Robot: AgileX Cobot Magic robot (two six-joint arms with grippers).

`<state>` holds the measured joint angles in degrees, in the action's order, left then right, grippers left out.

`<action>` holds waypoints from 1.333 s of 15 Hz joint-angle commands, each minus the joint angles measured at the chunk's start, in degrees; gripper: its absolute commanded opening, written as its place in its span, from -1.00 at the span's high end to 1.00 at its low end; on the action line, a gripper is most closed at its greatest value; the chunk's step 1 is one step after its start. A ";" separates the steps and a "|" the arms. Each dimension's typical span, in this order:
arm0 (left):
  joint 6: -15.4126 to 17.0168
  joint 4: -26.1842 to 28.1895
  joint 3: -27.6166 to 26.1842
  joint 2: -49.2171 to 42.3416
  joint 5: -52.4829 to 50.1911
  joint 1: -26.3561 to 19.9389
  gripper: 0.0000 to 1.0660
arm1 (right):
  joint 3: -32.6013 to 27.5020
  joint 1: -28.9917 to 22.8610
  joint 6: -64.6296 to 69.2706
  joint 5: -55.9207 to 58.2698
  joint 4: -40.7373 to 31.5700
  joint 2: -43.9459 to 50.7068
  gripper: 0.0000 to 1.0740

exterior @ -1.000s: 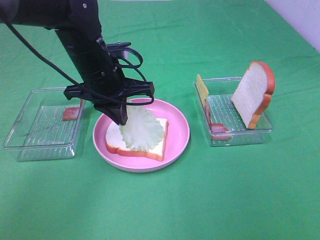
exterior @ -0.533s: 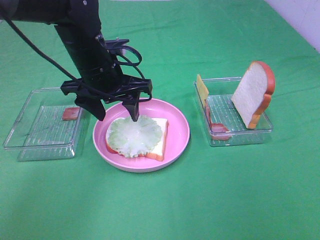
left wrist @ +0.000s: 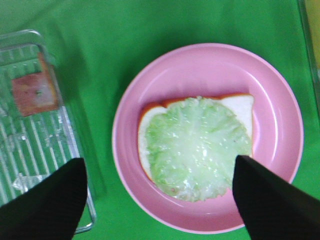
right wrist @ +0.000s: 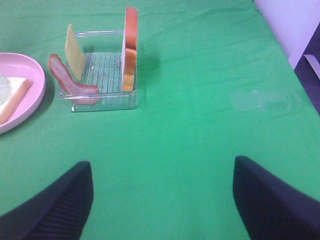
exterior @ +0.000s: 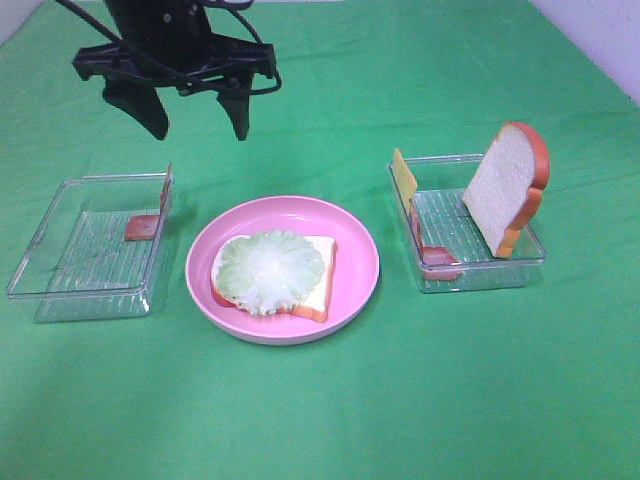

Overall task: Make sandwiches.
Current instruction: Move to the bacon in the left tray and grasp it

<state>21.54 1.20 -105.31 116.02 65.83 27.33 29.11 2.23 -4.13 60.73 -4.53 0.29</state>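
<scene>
A white bread slice [exterior: 322, 287] with orange-brown crust lies on the pink plate [exterior: 357, 250], and a pale green lettuce leaf [exterior: 268, 272] lies flat on it. My left gripper [exterior: 197, 122] is open and empty, high above and behind the plate. The left wrist view looks down on the lettuce [left wrist: 197, 142] between the open left gripper [left wrist: 160, 200] fingers. A second bread slice [exterior: 505, 190] stands upright in the right tray [exterior: 480, 272], with yellow cheese [exterior: 403, 177] and a bacon strip [exterior: 438, 258]. My right gripper [right wrist: 162, 200] is open and empty over bare cloth.
A clear tray [exterior: 60, 262] stands left of the plate with a small red-brown slice [exterior: 142, 227] at its right wall. A green cloth covers the table. The right tray [right wrist: 105, 100] is ahead and left of the right gripper.
My left gripper opened and let go of the lettuce, which now lies flat on the bread. The gripper then rose up and back, away from the plate.
</scene>
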 commanded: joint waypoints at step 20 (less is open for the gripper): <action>2.01 -4.53 -0.97 12.83 -4.81 -7.68 0.25 | -0.11 0.34 -0.46 -0.11 -0.46 0.86 -0.37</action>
<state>22.98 -3.15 -106.05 128.80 61.31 19.71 29.11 2.23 -4.13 60.73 -5.04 0.29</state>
